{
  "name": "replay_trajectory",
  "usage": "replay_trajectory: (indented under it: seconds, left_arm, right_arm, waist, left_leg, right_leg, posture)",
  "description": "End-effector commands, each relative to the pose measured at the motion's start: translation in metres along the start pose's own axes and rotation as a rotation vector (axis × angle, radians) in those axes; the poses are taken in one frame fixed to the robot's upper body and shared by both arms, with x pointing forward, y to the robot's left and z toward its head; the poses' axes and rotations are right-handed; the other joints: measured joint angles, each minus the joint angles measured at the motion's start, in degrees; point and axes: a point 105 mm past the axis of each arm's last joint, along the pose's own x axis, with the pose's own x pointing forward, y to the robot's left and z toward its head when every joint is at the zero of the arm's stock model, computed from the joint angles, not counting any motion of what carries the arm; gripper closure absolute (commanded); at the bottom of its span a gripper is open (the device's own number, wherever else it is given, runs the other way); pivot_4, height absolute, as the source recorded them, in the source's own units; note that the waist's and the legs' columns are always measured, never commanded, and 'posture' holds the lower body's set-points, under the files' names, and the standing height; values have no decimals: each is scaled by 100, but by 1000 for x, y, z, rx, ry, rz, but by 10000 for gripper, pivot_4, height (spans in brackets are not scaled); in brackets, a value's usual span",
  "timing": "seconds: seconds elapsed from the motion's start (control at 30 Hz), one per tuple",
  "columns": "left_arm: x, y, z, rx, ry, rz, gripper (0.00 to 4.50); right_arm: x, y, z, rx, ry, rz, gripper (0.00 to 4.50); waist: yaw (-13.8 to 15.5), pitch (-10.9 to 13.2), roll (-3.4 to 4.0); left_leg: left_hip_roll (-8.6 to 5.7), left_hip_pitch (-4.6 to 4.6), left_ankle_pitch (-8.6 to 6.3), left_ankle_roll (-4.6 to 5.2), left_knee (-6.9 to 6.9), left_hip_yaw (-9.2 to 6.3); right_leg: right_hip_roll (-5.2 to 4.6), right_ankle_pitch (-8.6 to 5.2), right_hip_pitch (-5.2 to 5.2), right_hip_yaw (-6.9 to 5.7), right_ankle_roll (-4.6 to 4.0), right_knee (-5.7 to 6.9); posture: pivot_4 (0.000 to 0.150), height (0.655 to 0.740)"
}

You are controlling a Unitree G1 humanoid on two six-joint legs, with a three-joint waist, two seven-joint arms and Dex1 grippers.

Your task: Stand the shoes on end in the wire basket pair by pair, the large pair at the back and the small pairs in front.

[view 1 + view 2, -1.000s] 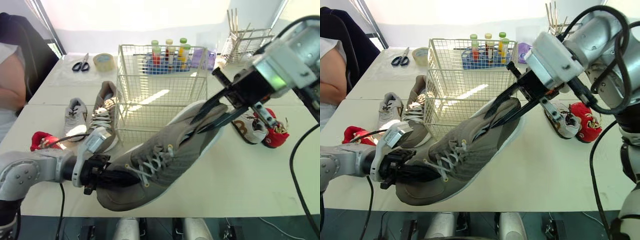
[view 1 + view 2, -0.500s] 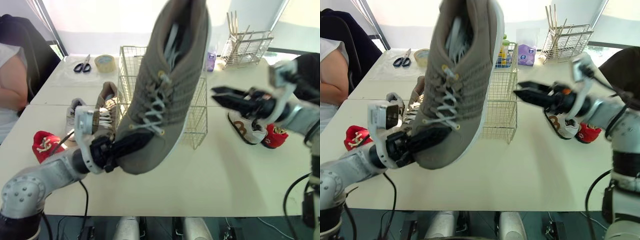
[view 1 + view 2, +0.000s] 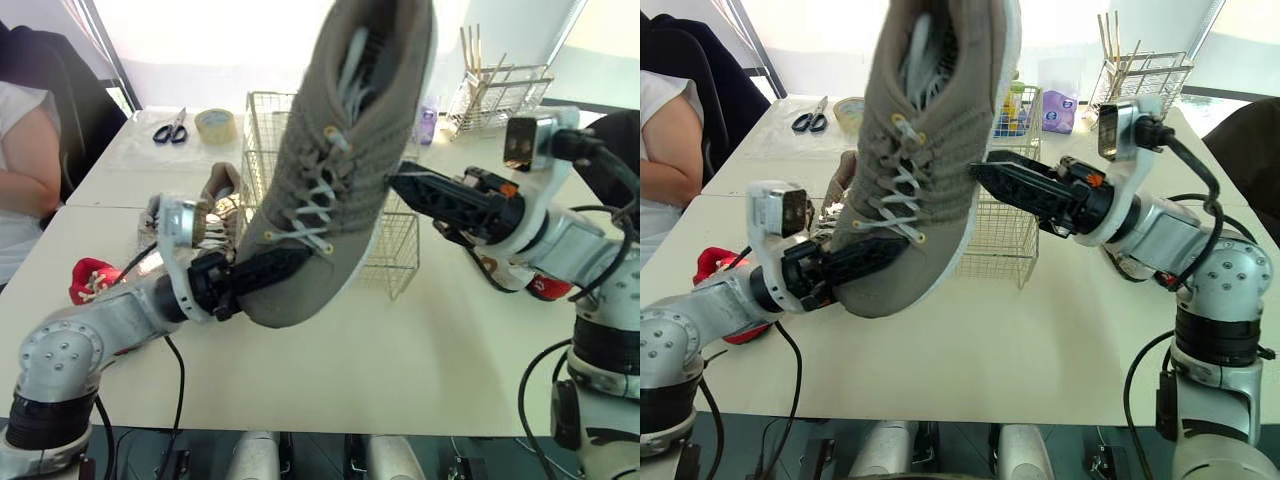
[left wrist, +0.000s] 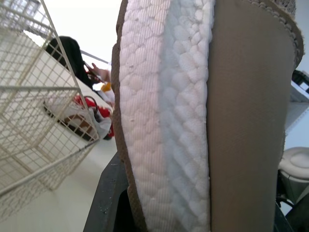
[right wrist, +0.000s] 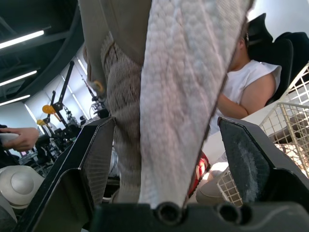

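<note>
- The large grey shoe is in the air in front of the wire basket, none of it inside. It stands steeply on end, toe down and heel up, its laces turned toward the head camera and its white sole turned to the right.
- The left gripper is clamped on the toe end of this shoe and carries it, in front of the basket's left corner.
- The right gripper is at the sole side of the shoe, in front of the basket. Its jaws are spread, and in the right wrist view the fingers flank the sole's edge with a gap on at least one side.
- The basket stands upright on the table and is partly hidden by the raised shoe.
- The second large grey shoe lies on the table just left of the basket.
- A small red shoe lies further left of the basket, nearer the robot.
- Right of the basket, a small white shoe and another red shoe sit close together, partly hidden by the right arm.
- Behind the basket to the left lie scissors and a tape roll.
- A seated person is far to the left of the basket.
</note>
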Motion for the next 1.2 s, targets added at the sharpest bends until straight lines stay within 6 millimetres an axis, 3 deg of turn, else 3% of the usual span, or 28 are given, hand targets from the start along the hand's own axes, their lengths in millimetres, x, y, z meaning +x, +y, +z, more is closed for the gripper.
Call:
replay_trajectory:
  seconds: [0.03, 0.23, 0.33, 0.4, 0.47, 0.6, 0.67, 0.7, 0.87, 0.97, 1.1, 1.2]
  left_arm:
    - [3, -7, -2, 37, 21, -41, 34548]
    - [0, -1, -10, 33, 31, -12, 34548]
    - [-2, 1, -11, 35, 37, 3, 34548]
    - [-3, 3, -13, 40, 48, 16, 34548]
    - [-3, 4, -14, 44, 53, 23, 34548]
    - [-5, 8, -13, 42, 47, 47, 34548]
    - [-7, 9, -11, 71, 54, 69, 24965]
    - [-11, 7, -6, 104, 61, 90, 21419]
    - [-30, -12, 14, 233, 138, 140, 21419]
    - [-40, -23, 27, 292, 179, 167, 21419]
    - [-47, -33, 39, 332, 186, 194, 21419]
    - [-54, -33, 41, 341, 169, 240, 21419]
  right_arm:
    - [9, 10, 6, -2, -35, 60, 8468]
    - [18, 20, 4, 29, -47, 129, 8468]
    - [19, 17, 3, 31, -40, 117, 15735]
    - [20, 16, 4, 22, -22, 110, 24464]
    - [20, 15, 4, 16, -7, 104, 30082]
    - [24, 5, 16, -14, 12, 43, 30850]
    - [24, 5, 36, -47, -45, 44, 30852]
    - [24, 5, 58, -125, -92, 39, 30852]
    - [23, 4, 128, -460, -170, 57, 30852]
    - [24, -6, 159, -656, -172, 60, 30852]
    - [29, -30, 180, -838, -136, 0, 30852]
    - [33, -52, 177, -902, -68, -64, 30852]
  waist:
    - [0, 0, 0]
    - [-2, 0, 0]
    - [-2, 0, 0]
    - [-2, 0, 0]
    - [-2, 0, 0]
    - [-11, 0, 1]
    - [-16, 1, 1]
    - [-26, 2, 1]
    - [-30, 5, 5]
    - [23, 12, 15]
    - [-54, 14, 16]
    - [-146, 14, 16]
  left_leg:
    - [0, 0, 0, 0, 0, 0]
    - [0, -1, 0, 0, -1, 0]
    - [0, -1, -1, 1, -1, 0]
    - [0, -1, -1, 1, -1, -1]
    - [0, -1, -2, 3, -1, -1]
    - [0, -1, -2, 4, -1, -1]
    - [2, -1, -3, 4, -1, -1]
    - [2, -1, -3, 4, -1, -1]
    - [4, -17, -2, 5, -6, 1]
    - [-1, -18, -3, 6, -9, 8]
    - [-6, -18, -7, 12, -10, 15]
    - [-3, -15, -1, 1, -14, 23]
  right_leg:
    - [0, 0, 0, 0, 0, 0]
    - [-1, 0, 0, 0, 0, -1]
    - [-1, 0, 0, 0, 0, -1]
    - [-2, 0, 0, 0, 0, -2]
    - [-2, 0, 0, 0, 0, -2]
    - [-3, 0, -1, -1, 0, -3]
    - [-3, 0, -1, -1, 0, -3]
    - [-2, 0, -2, -1, 0, -3]
    - [2, 0, -25, -1, -1, -4]
    - [-1, 0, -27, -2, 0, -11]
    - [-9, -4, -19, -4, 2, -30]
    - [-15, -2, -23, -4, 5, -24]
  posture:
    - [1500, 7352]
    - [1500, 7352]
    - [1500, 7352]
    - [1500, 7352]
    - [1500, 7352]
    - [1500, 7352]
    - [1500, 7352]
    - [1500, 7352]
    - [1500, 7352]
    - [1500, 7352]
    - [1500, 7352]
    - [1500, 7352]
